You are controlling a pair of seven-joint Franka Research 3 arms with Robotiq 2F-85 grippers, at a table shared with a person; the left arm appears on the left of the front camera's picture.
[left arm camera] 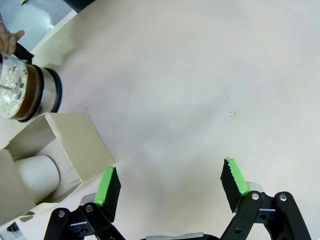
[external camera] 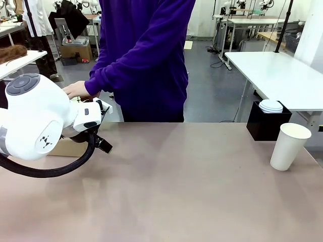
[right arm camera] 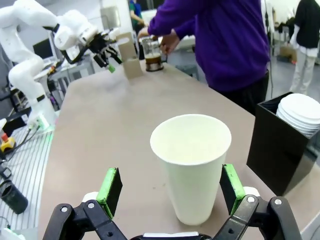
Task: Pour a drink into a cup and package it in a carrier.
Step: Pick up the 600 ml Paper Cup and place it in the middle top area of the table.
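Note:
The white paper cup (right arm camera: 192,165) stands lidless and empty at the table's right end (external camera: 289,146), just ahead of my right gripper (right arm camera: 170,175), whose fingers stand open to either side and touch nothing. My left gripper (left arm camera: 170,170) hangs open over bare table beside the brown cardboard carrier (left arm camera: 75,145), also seen from the front (external camera: 103,145). A white cup-like shape (left arm camera: 37,172) sits in one carrier compartment. Beyond the carrier the glass pitcher (left arm camera: 27,92) holds the dark brown drink (right arm camera: 152,61), with the person's hand (external camera: 75,89) on it.
A black box (external camera: 266,126) with a stack of white lids (external camera: 271,106) stands at the far right edge, behind the cup. The person in a purple sleeve leans over the far side. My left arm's white joint (external camera: 35,118) hides most of the carrier from the front.

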